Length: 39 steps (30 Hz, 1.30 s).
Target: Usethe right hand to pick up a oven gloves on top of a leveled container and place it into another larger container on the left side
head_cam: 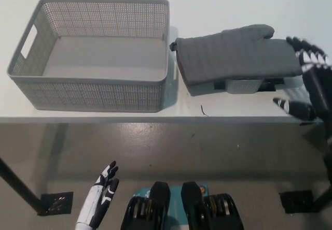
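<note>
A black right hand (310,80) is hovering at the table's right edge with its fingers spread wide and holding nothing, its fingertips (301,46) overlapping the rounded tip of a grey oven glove (233,59). The glove is lying flat on top of a low container (241,86) near the table's front edge, its long axis running left to right, cuff toward the middle of the table and mitt end toward the reaching hand, thumb lobe pointing to the far edge. The glove is looking soft and quilted, draping slightly over the low container beneath it. Just beside its cuff, toward the table's left edge, a larger grey basket (93,98) of perforated plastic with a cut-out handle is standing empty. The white left hand (98,199) is resting low, below the table's front edge, well apart from the glove, its fingers together and holding nothing.
</note>
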Tool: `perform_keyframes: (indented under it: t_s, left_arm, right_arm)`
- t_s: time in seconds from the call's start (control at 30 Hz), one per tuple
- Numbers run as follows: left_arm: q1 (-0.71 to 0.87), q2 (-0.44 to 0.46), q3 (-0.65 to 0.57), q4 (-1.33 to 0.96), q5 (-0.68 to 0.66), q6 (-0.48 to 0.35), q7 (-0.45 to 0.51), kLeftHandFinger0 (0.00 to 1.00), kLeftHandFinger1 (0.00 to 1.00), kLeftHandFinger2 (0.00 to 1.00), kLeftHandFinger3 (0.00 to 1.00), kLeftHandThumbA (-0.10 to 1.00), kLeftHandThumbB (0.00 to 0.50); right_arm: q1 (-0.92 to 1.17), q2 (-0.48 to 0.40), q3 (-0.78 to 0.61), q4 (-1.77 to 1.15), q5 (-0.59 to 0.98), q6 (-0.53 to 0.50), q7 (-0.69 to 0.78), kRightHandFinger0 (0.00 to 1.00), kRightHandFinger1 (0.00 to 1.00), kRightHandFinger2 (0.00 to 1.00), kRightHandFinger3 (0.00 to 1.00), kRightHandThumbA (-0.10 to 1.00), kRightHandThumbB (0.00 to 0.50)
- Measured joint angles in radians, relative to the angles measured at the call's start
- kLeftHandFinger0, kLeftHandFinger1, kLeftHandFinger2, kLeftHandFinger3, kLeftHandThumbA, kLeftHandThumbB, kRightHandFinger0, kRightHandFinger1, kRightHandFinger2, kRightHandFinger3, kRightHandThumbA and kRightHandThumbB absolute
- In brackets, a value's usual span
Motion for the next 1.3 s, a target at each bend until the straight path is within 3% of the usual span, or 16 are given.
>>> perform_keyframes:
  t_s: [0.43, 0.83, 1.3]
  left_arm:
    - [-0.005, 0.002, 0.002, 0.000, 0.005, -0.053, 0.000, 1.00, 1.00, 1.00, 1.00, 1.00, 0.061]
    - [-0.007, 0.003, 0.002, 0.000, 0.021, -0.067, 0.002, 1.00, 1.00, 1.00, 1.00, 1.00, 0.055]
    - [-0.007, 0.003, 0.002, 0.001, 0.021, -0.072, 0.005, 1.00, 1.00, 1.00, 1.00, 1.00, 0.054]
  right_arm:
    - [-0.168, -0.002, 0.093, 0.239, -0.185, 0.157, -0.009, 1.00, 1.00, 1.00, 1.00, 1.00, 0.234]
    - [-0.223, 0.000, 0.127, 0.438, -0.185, 0.172, -0.052, 1.00, 1.00, 1.00, 1.00, 1.00, 0.262]
    - [-0.324, 0.039, 0.162, 0.553, -0.175, 0.147, -0.213, 1.00, 1.00, 1.00, 1.00, 1.00, 0.271]
